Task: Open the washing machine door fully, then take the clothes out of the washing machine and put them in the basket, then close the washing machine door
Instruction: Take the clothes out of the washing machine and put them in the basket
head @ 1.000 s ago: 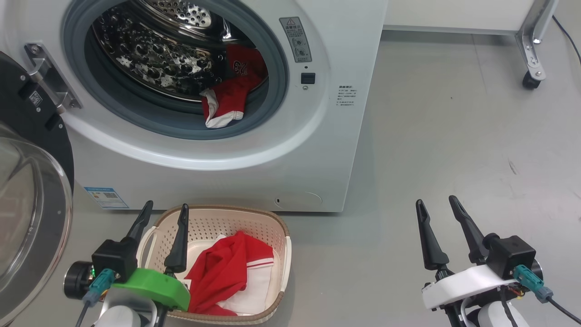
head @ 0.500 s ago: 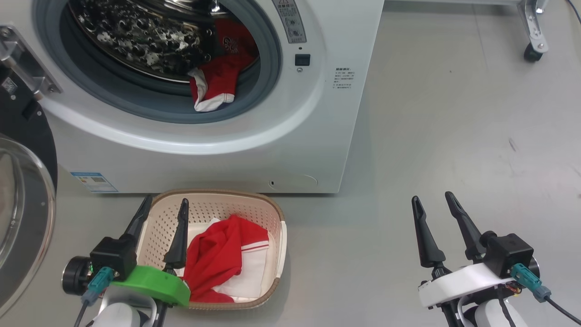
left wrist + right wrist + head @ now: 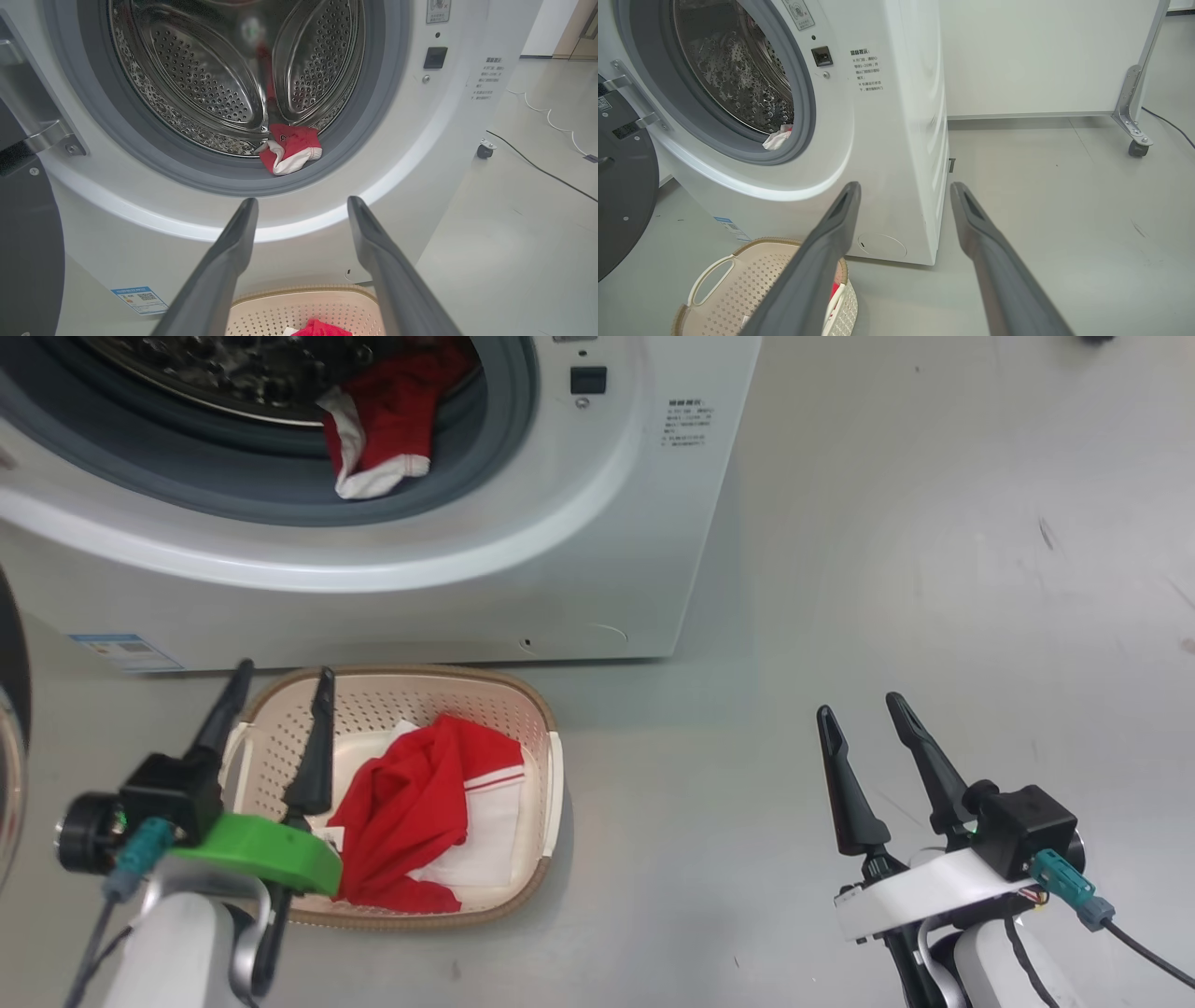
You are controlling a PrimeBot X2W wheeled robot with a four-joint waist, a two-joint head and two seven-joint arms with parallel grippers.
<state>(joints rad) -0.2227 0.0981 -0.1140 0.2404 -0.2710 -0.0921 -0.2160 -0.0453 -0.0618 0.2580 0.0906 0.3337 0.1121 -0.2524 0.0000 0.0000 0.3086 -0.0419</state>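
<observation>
The washing machine (image 3: 560, 551) is taking up the top left of the head view, with its drum hole cut by the top edge. The left wrist view is looking straight into the steel drum (image 3: 210, 84), and the right wrist view is catching the machine's white side wall. The washing machine door (image 3: 28, 242) is standing swung open on the left. The head view is giving a dark sliver of it, while both wrist views are showing its black face. The basket (image 3: 537, 709) is sitting on the floor (image 3: 887, 569) just in front of the machine, below the drum hole. Some of the clothes (image 3: 411, 812), red with white panels, are lying in the basket. A second red garment (image 3: 383, 420) is lying at the drum's front, draping onto the grey seal (image 3: 233, 495).

The left gripper (image 3: 285, 669) is hovering over the basket's left side, fingers spread apart and holding nothing. The right gripper (image 3: 859, 706) is hovering over bare floor well to the right, fingers likewise apart and empty.

Against a second ago, the head camera is pointing lower, so the machine is sitting higher in the picture. Basket and garments are lying as before, and both grippers are staying open.
</observation>
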